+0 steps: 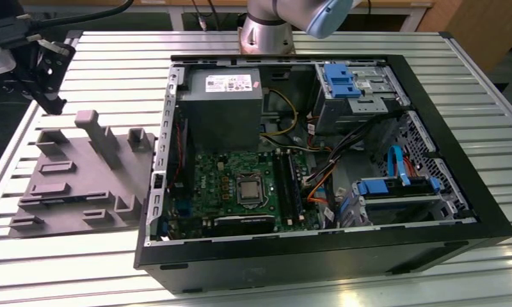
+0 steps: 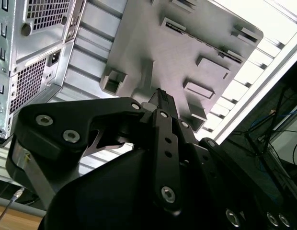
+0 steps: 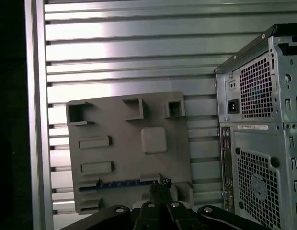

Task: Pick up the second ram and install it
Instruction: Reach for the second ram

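The second ram (image 3: 119, 184) is a slim dark blue stick standing on edge in a slot of the grey moulded tray (image 3: 115, 122), at the tray edge nearest the camera in the first wrist view. My gripper (image 3: 161, 184) hangs above that edge, close to one end of the stick. Its fingers are pressed together with nothing between them. In the exterior view the gripper (image 1: 56, 105) is a black shape over the far left corner of the tray (image 1: 68, 185). The second wrist view looks past the gripper (image 2: 161, 97) down onto the tray (image 2: 153, 43).
An open computer case (image 1: 324, 256) lies on the slatted metal table (image 1: 111, 57), to the exterior view's right of the tray. Inside are a motherboard with black memory slots (image 1: 288, 182), a power supply (image 1: 226, 102) and blue drive brackets. Raised blocks (image 1: 89, 125) stand on the tray.
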`<state>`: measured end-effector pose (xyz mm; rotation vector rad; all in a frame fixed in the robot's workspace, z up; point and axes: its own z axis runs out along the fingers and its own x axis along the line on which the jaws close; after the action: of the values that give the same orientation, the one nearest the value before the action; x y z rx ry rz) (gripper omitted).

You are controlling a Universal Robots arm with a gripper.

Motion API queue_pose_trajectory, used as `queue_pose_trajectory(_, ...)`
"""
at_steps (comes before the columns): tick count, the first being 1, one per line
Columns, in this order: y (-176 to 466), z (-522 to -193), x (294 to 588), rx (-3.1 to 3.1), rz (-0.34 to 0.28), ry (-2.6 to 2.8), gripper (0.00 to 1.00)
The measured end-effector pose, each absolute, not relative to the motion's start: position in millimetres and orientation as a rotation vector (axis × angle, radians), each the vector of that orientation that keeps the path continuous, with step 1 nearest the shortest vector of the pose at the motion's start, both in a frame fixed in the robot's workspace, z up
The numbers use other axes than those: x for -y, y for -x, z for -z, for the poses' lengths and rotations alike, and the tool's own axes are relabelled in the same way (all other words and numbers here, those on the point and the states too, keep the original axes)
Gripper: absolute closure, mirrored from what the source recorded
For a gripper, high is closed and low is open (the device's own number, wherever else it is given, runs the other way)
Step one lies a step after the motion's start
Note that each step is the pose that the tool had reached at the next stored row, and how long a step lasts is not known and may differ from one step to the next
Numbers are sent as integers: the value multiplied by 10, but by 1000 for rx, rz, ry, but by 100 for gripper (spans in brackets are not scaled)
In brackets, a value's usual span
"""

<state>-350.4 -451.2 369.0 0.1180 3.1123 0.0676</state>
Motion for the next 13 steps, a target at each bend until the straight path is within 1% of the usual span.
queue_pose_trajectory(13, 3536, -3664, 4547, -3112, -68, -118, 89)
